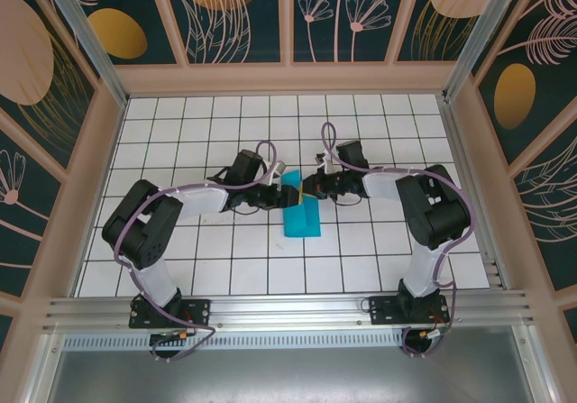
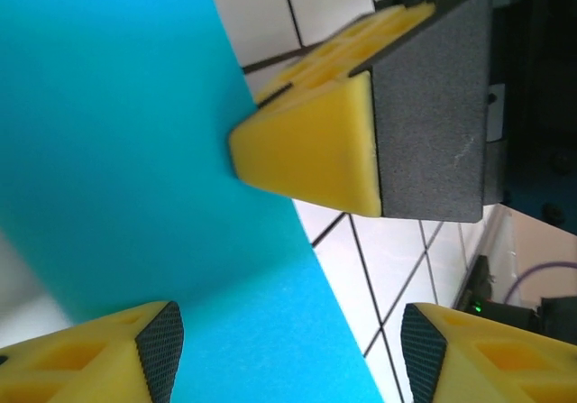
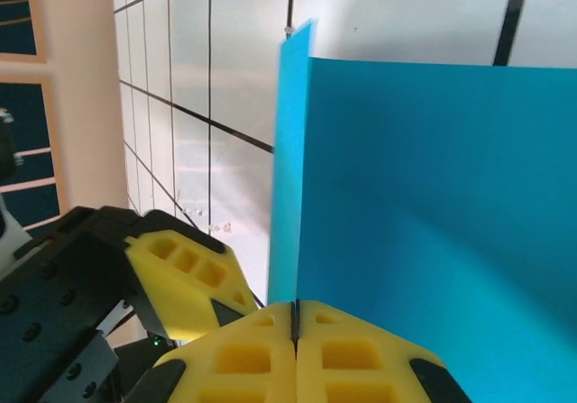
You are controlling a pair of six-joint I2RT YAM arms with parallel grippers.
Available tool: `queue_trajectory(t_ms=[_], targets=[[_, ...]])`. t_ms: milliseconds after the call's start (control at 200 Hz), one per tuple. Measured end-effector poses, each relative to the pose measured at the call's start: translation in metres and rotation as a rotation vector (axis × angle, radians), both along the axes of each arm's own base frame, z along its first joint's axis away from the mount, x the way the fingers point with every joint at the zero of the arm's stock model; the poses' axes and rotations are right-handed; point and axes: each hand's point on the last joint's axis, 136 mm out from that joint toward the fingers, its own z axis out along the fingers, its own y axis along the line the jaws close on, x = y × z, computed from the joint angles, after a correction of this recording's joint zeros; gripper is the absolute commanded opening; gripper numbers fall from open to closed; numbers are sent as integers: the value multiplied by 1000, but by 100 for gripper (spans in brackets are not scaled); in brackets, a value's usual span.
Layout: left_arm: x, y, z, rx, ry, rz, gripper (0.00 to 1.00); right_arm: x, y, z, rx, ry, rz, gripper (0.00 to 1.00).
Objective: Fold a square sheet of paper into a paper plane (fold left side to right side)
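Note:
The teal-cyan square sheet of paper (image 1: 302, 215) is bent over at the middle of the table, and its raised far edge is held up between the two grippers. My right gripper (image 1: 309, 187) is shut on that raised edge; in the right wrist view the yellow fingertips (image 3: 295, 320) pinch the paper (image 3: 433, 205). My left gripper (image 1: 278, 193) stands open just left of it. In the left wrist view the paper (image 2: 117, 132) passes between the left gripper's (image 2: 288, 358) spread fingers, and the right gripper's yellow finger (image 2: 306, 146) touches the sheet.
The white grid-tiled table (image 1: 180, 151) is walled by a wooden frame with patterned panels (image 1: 288, 74). A metal rail (image 1: 288, 308) runs along the near edge by the arm bases. Open tiles lie in front of and behind the paper.

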Motion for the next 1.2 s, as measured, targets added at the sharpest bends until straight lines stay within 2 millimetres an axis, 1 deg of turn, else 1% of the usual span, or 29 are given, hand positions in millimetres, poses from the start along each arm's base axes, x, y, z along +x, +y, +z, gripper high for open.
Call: queue_trajectory(t_ms=[120,235,345,475,601,711,786,876,1006,1121,1196], targets=[[11,15,10,78,-57,87,65,0,-6,-6,-33,8,-12,5],[26,26,12,148,-73,184,64,4,-15,-12,-63,16,-39,5],[28,35,3,194,-38,245,67,5,-20,-15,-85,21,-53,5],[24,41,-16,255,14,281,68,6,-23,-17,-104,14,-59,5],[19,38,-30,280,53,281,67,7,-24,-13,-109,1,-63,5],[15,34,-40,293,83,277,62,7,-25,-13,-114,1,-68,6],[17,29,-41,292,89,277,59,6,-26,-13,-117,3,-68,6],[21,23,-37,280,83,278,54,6,-27,-15,-124,3,-67,7],[25,19,-34,271,79,281,49,4,-29,-18,-136,4,-67,10],[25,18,-39,278,88,279,45,2,-30,-19,-142,4,-63,14],[24,17,-44,288,97,275,45,3,-32,-18,-147,3,-66,17]])
